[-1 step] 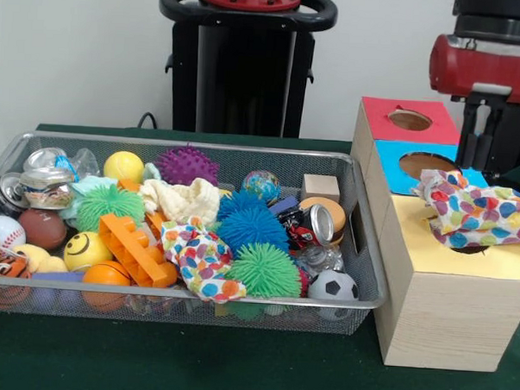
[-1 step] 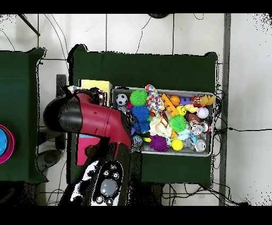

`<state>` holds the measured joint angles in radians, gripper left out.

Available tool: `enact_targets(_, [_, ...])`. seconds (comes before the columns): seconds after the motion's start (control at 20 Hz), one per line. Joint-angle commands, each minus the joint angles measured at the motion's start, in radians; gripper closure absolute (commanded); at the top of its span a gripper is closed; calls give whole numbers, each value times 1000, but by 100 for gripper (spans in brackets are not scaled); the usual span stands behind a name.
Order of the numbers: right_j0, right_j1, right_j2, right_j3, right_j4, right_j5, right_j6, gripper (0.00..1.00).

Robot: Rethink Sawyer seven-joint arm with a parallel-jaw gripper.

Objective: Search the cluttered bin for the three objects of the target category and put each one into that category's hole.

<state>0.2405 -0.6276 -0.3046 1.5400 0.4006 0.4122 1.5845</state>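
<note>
The green-covered table (image 1: 235,367) carries a wire mesh bin (image 1: 195,294) and, touching the bin's right end in the front view, a wooden sorting box (image 1: 445,315). The red and black arm (image 1: 486,67) stands above the far end of the box. The gripper (image 1: 474,140) hangs just above the blue panel, and it is clenched. In the overhead view the arm (image 2: 95,119) covers most of the box. The box top has three panels in a row, each with a hole: a red panel (image 1: 380,114) at the far end, a blue panel (image 1: 391,157) in the middle and a yellow panel (image 1: 422,245) at the near end. A polka-dot cloth (image 1: 475,213) lies bunched on the yellow panel, over its hole. A second polka-dot cloth (image 1: 201,261) lies in the bin against the near edge, near the middle. A cream cloth (image 1: 182,198) lies behind it, toward the far edge. An orange toy brick (image 1: 135,248) lies just left of the second polka-dot cloth. A blue spiky ball (image 1: 250,225) and a green spiky ball (image 1: 265,269) sit just right of that cloth. A purple spiky ball (image 1: 186,164) rests at the bin's far edge. A small football (image 1: 333,286) sits in the near right corner, and a yellow smiley ball (image 1: 85,249) sits near the near left corner.
</note>
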Motion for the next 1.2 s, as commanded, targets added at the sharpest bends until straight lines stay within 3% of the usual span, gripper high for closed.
enact_targets(0.05, [-36,70,70,120,-24,-57,206,100])
enact_targets(0.85, [-70,36,174,182,39,-43,207,100])
enact_targets(1.2, [-143,8,315,245,70,-177,213,100])
